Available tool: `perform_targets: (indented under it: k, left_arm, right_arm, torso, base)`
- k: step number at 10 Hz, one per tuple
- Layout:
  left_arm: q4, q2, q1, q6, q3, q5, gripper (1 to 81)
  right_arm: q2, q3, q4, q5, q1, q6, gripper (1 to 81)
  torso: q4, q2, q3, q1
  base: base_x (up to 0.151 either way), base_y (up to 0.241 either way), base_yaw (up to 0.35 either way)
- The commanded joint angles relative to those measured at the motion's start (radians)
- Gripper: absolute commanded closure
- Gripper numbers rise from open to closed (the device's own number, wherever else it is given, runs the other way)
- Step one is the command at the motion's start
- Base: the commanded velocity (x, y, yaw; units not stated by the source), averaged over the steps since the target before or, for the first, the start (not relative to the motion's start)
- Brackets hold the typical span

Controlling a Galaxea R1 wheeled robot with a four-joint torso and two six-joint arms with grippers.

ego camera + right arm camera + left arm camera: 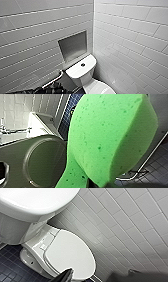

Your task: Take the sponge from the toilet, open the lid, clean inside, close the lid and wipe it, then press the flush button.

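The bright green sponge point(107, 136) looms large in the right wrist view, pinched and bulging, with my right gripper point(97, 184) shut on its narrow end. In the head view the white toilet point(82, 71) stands in the tiled corner, and the dark round flush button point(82, 64) sits in the middle of the tank top. The lid point(68, 254) lies closed over the bowl in the left wrist view, and its rear part point(98, 87) shows from above. My left gripper point(100, 279) hangs open above the lid's front edge, one dark fingertip point(66, 275) over the lid.
White tiled walls meet in a corner right beside the toilet. A grey recessed niche point(73, 46) sits in the wall above the tank. A metal grab bar point(53, 80) runs along the left wall. The floor point(10, 260) is dark blue tile. A metal fixture with a round face point(42, 161) hangs by the right arm.
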Motion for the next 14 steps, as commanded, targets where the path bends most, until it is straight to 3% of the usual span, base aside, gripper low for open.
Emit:
perform_targets:
  k: [1,7,14]
  left_arm:
    - [-0.124,0.022,-0.215,0.002,-0.039,0.114,1.0]
    - [-0.229,0.218,-0.394,0.001,-0.238,0.222,1.0]
    - [-0.321,0.393,-0.54,0.001,-0.475,0.248,1.0]
  right_arm:
    - [-0.019,0.01,0.005,-0.07,0.011,-0.001,81.1]
    - [-0.003,-0.002,0.007,-0.07,0.017,-0.001,81.1]
    - [0.003,0.001,0.005,-0.068,0.016,-0.001,81.1]
  torso:
    - [0.0,0.0,0.0,0.0]
    - [0.0,0.001,-0.001,0.001]
    - [0.0,0.002,-0.098,0.002]
  base:
    - [0.0,0.0,0.0]
    - [0.0,0.0,0.0]
    - [0.0,0.0,0.0]
